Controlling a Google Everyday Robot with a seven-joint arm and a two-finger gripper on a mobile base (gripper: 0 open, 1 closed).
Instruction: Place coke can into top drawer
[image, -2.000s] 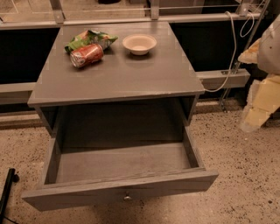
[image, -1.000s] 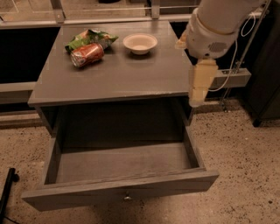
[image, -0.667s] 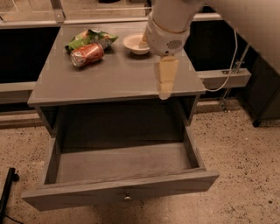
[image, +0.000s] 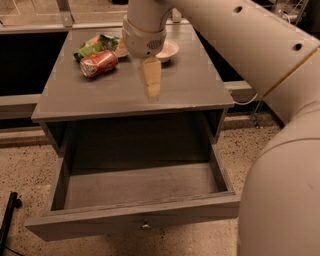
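Observation:
The coke can (image: 99, 63) lies on its side on the grey cabinet top (image: 190, 90), at the back left, against a green chip bag (image: 92, 46). The top drawer (image: 135, 220) is pulled out below and is empty, with its round knob at the front. My gripper (image: 152, 84) hangs over the middle of the cabinet top, to the right of the can and apart from it. It holds nothing that I can see.
A small white bowl (image: 168, 49) sits at the back of the cabinet top, partly behind my wrist. My big white arm (image: 280, 150) fills the right side of the view. A black object (image: 7, 220) stands on the speckled floor at the lower left.
My arm has swung in from the right and moved leftward over the cabinet top, closer to the can. The can, bag, bowl and drawer have not moved.

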